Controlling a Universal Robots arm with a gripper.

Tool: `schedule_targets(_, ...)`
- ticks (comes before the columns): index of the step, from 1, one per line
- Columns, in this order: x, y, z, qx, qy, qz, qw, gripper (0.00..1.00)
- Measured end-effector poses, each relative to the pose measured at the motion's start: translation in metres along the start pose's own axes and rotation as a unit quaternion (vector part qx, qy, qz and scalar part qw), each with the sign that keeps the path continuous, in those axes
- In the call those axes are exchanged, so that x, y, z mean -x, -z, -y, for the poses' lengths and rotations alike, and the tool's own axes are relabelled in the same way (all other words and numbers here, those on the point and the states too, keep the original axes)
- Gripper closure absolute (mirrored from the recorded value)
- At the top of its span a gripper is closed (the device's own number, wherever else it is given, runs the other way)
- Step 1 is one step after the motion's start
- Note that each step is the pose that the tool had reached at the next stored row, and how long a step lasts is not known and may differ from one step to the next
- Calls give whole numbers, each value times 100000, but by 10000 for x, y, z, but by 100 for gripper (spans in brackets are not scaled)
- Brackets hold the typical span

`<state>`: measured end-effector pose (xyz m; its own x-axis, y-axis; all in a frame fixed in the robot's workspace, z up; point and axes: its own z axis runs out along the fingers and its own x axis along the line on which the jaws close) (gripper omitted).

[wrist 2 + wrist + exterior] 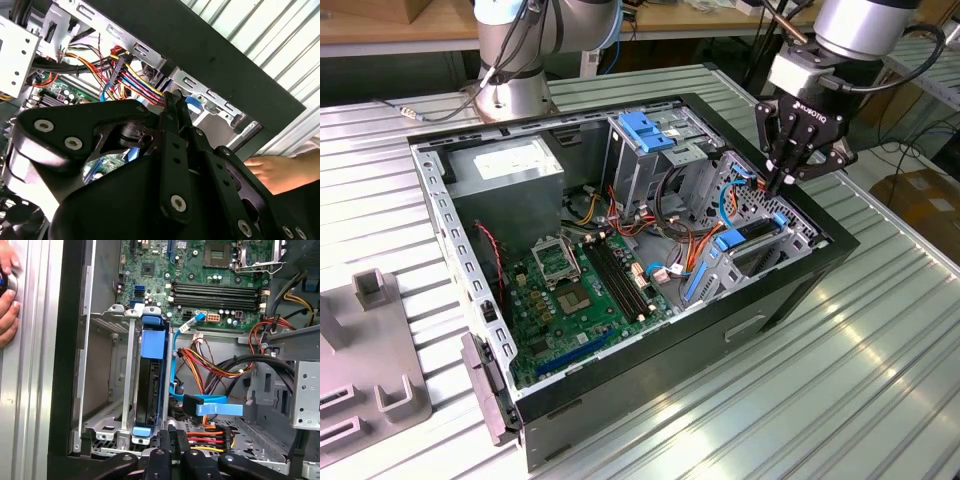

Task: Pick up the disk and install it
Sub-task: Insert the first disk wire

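The disk (752, 233), dark with a bright blue carrier frame, stands on edge in a slot of the metal bay at the corner of the open computer case (790, 290) on the exterior view's right. The first wrist view shows the disk (149, 385) sitting between the bay's rails, with a blue tab at each end. My gripper (781, 183) hangs just above the disk's far end, fingers closed on some coloured power cables. Its tips show in both wrist views (172, 434) (173, 98), on the bundle of coloured power cables (210, 439).
A blue bracket (645, 130) tops the silver drive cage at the back of the case. The green motherboard (580, 290) and power supply (510, 165) fill the case's other side. A person's hand (7, 290) rests on the ribbed table beside the case. Grey fixtures (365, 360) stand at the exterior view's left.
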<state>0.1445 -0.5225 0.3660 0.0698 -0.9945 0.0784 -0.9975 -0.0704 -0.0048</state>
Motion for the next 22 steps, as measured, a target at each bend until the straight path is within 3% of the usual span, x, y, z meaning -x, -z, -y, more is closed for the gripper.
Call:
schedule_targets(7, 6, -5, -94, 48, -610, 23, 99998, 84)
schedule_targets(8, 5, -6, -95, 50, -698, 89, 99998, 84)
schedule_targets(9, -1, -14, -95, 31, -790, 524, 99996, 84)
schedule_targets(10, -15, -22, -97, 26, -851, 668, 99994, 84)
schedule_targets(14, -61, -44, -102, -19, -959, 891, 99991, 84)
schedule_targets(20, -61, -56, -110, 145, -3437, 890, 99937, 84)
schedule_targets(22, -92, -62, -127, 154, -3467, 918, 99936, 84)
